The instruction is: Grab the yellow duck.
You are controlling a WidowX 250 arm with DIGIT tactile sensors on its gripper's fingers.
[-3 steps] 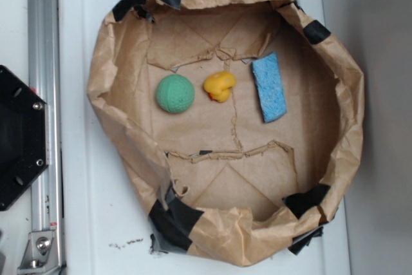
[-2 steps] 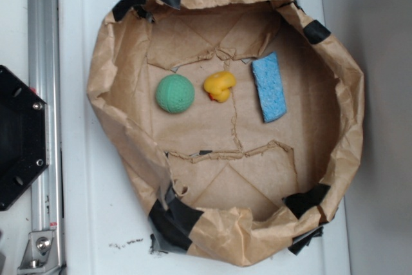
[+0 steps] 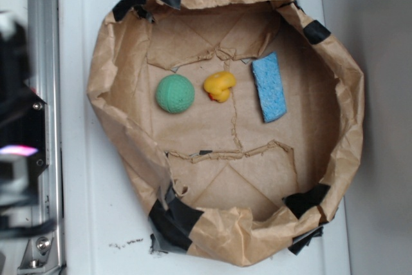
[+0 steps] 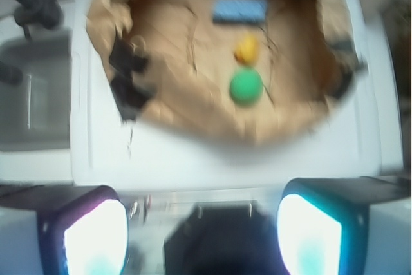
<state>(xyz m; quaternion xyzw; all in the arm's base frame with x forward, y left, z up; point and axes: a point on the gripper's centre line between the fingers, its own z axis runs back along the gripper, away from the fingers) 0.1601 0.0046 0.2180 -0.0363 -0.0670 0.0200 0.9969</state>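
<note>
The yellow duck [image 3: 219,86] lies in the middle of a brown paper bag basin [image 3: 116,62], between a green ball [image 3: 174,93] and a blue sponge [image 3: 269,87]. In the wrist view the duck [image 4: 246,49] is far ahead, above the green ball [image 4: 246,87] and below the sponge [image 4: 239,9]. My gripper [image 4: 203,233] is open and empty, its two fingers wide apart at the bottom of the wrist view. It hangs over the black base, well left of the bag. In the exterior view it shows only as a dark blur [image 3: 16,159] at the left edge.
The bag basin stands on a white surface [image 3: 84,178], with raised crumpled walls and black tape patches [image 3: 170,220]. A metal rail [image 3: 44,62] and a black mount [image 3: 19,120] run along the left edge.
My arm has come into the exterior view as a blur at the left edge. The duck, ball and sponge have not moved.
</note>
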